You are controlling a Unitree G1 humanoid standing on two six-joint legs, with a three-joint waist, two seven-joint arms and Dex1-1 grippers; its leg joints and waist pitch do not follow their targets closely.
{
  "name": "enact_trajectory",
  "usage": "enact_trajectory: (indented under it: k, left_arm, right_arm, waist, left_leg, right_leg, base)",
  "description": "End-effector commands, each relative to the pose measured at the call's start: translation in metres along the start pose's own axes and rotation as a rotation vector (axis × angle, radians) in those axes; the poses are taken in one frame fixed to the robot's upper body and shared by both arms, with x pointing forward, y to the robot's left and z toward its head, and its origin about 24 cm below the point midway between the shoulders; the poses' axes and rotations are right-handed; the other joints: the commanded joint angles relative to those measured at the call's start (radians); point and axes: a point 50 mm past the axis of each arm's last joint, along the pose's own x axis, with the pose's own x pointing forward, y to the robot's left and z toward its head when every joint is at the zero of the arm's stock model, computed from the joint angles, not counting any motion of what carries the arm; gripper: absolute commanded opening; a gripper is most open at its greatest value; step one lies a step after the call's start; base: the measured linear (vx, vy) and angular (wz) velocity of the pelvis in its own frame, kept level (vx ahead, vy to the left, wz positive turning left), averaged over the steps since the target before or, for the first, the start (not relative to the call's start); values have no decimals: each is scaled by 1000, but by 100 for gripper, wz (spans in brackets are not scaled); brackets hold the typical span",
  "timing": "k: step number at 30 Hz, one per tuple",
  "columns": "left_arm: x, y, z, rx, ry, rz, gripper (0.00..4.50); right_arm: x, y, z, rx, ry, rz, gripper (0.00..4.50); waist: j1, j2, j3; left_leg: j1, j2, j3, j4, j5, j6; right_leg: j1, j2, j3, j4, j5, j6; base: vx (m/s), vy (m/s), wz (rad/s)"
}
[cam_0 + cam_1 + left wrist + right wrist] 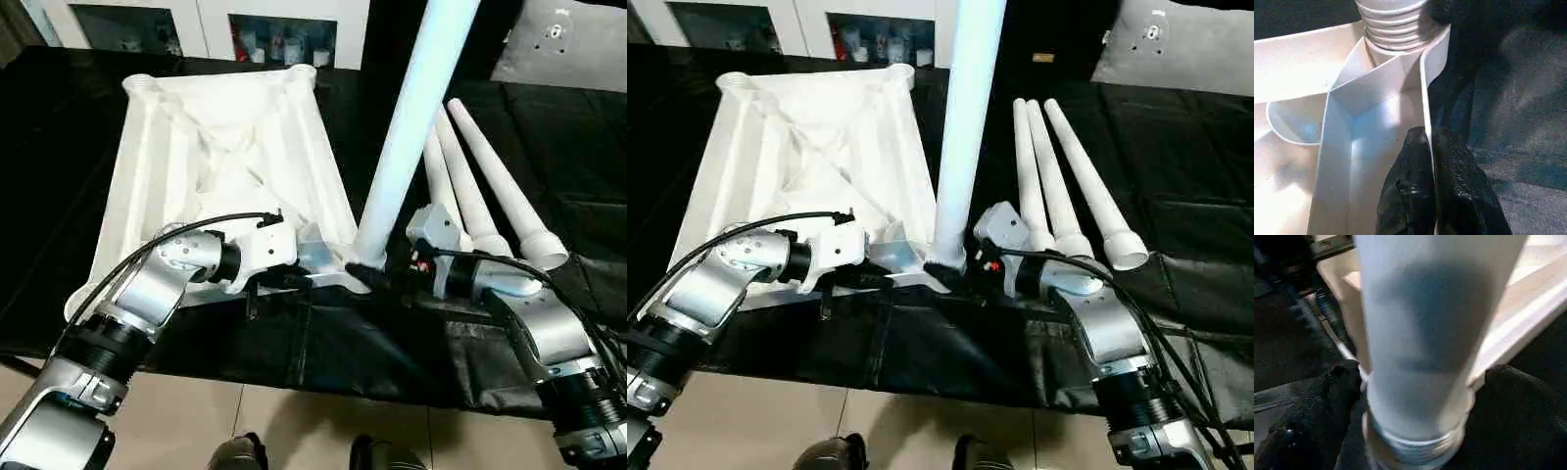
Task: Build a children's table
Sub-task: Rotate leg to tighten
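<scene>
The white table top (225, 147) lies ribbed side up on the black cover. One white leg (407, 127) stands upright in its near right corner socket, with its threaded end (1393, 24) at the socket. My right gripper (367, 274) is shut on this leg's base, one black finger (1317, 406) on each side of it. My left gripper (304, 279) is shut on the thin side wall of the table top (1425, 88) beside that corner, its fingers (1410, 196) pinching the wall. Three more legs (480, 186) lie side by side to the right.
The black cover (323, 343) hangs over the table's front edge just below both grippers. A grey panel (563, 44) lies at the far right, and a white cabinet with dark shelves (279, 39) stands behind. My feet (372, 452) show on the tiled floor.
</scene>
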Motion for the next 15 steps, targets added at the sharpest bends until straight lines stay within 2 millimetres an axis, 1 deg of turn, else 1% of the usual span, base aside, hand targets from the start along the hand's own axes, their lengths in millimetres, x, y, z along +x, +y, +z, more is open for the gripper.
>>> enact_trajectory:
  k: [1, 3, 4, 5, 7, 8, 9, 10, 12, 13, 14, 15]
  left_arm:
    - [7, -10, -8, 12, 55, -97, 0]
    - [7, -9, -8, 16, 55, -101, 0]
    - [7, -9, -9, 17, 55, -101, 0]
    - [7, -9, -9, 18, 55, -101, 0]
    - [7, -9, -10, 16, 57, -101, 0]
    - [7, -9, -10, 16, 57, -101, 0]
    - [7, -9, -10, 14, 58, -102, 0]
    - [7, -9, -10, 14, 58, -102, 0]
    - [7, -9, -11, 11, 57, -105, 0]
    - [6, -10, -12, 6, 55, -108, 0]
    - [6, -10, -12, 3, 54, -108, 0]
    - [6, -10, -12, 1, 53, -109, 0]
  right_arm:
    - [0, 1, 2, -5, -3, 35, 410]
    - [1, 0, 1, 3, 2, 46, 394]
    - [1, 0, 0, 5, 3, 48, 375]
    - [1, 0, 0, 6, 4, 48, 375]
    - [1, 0, -2, 13, 8, 52, 354]
    - [1, 0, -2, 14, 9, 52, 344]
    - [1, 0, -3, 18, 9, 54, 333]
    - [1, 0, -3, 19, 9, 55, 333]
    - [1, 1, -6, 29, 14, 63, 309]
    - [2, 2, -8, 41, 18, 68, 301]
    - [2, 3, -9, 50, 18, 71, 301]
    - [3, 4, -9, 60, 15, 71, 286]
  waist:
    - [-1, 3, -72]
    - [0, 3, -72]
    - [-1, 1, -72]
    - [0, 2, -71]
    - [0, 2, -70]
    - [-1, 0, -70]
    - [0, 1, -70]
    - [0, 1, -69]
    - [0, -2, -68]
    - [0, -1, -68]
    - [0, -1, -69]
    - [0, -2, -68]
  left_leg:
    - [15, 52, -9, -47, -90, 112]
    - [14, 52, -9, -47, -91, 114]
    - [13, 52, -9, -47, -96, 111]
    - [14, 53, -9, -47, -101, 109]
    - [14, 53, -10, -48, -122, 96]
    - [14, 53, -10, -48, -124, 94]
    - [14, 53, -10, -48, -130, 90]
    - [12, 52, -10, -48, -136, 87]
    - [12, 52, -10, -48, -138, 85]
    - [13, 52, -10, -48, -141, 83]
    - [12, 52, -10, -48, -138, 83]
    - [12, 52, -11, -48, -139, 82]
  right_leg:
    - [64, -68, 52, -34, 19, -308]
    - [64, -68, 53, -34, 15, -309]
    - [65, -69, 52, -35, -1, -307]
    - [64, -70, 52, -36, -12, -306]
    - [63, -70, 52, -38, -48, -299]
    - [62, -69, 53, -39, -53, -297]
    - [61, -70, 53, -39, -63, -296]
    - [62, -70, 53, -40, -74, -293]
    - [62, -71, 54, -42, -94, -285]
    - [61, -71, 54, -43, -107, -282]
    - [61, -71, 54, -42, -106, -281]
    - [60, -71, 54, -43, -112, -279]
  base:
    - [0, 0, 0]
    - [0, 0, 0]
    - [0, 0, 0]
    - [0, 0, 0]
    - [0, 0, 0]
    - [0, 0, 0]
    - [0, 0, 0]
    - [0, 0, 0]
    - [0, 0, 0]
    - [0, 0, 0]
    - [0, 0, 0]
    - [0, 0, 0]
